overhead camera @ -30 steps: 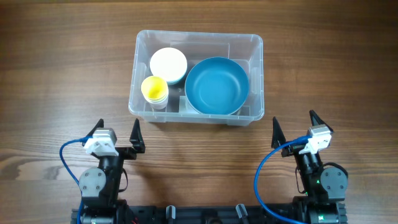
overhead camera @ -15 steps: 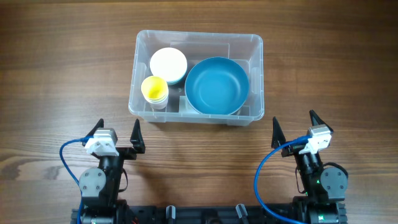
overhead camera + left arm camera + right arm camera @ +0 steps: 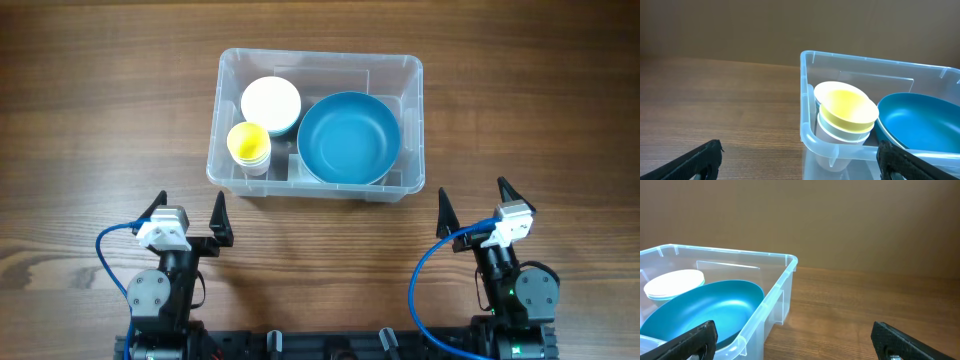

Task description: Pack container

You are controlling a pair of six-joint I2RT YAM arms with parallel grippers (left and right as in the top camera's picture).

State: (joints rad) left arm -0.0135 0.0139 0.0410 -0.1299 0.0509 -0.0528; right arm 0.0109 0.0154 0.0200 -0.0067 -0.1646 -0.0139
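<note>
Nearest the robot's base, the left gripper (image 3: 190, 208) sits released, jaws spread wide with nothing between them, and the right gripper (image 3: 472, 205) is equally wide and empty. Both hover well above the near edge of the brown wood-grain desk (image 3: 100, 100), well apart from each other. Beyond a bare strip of desk stands the large clear rectangular plastic container (image 3: 320, 54), roughly centred between the arms. Inside it, by the near left wall, a small yellow plastic cup (image 3: 247, 141) is nested in a white one; to the right a wide blue round bowl (image 3: 348, 138) leans slightly against the wall, and farther back on the left lies a white round bowl (image 3: 271, 102). Every packable item in view is already inside, so the packing looks finished or close to it. Any further move should approach from above the rim, jaws wide, avoiding a push on the near wall that would slide the light container
</note>
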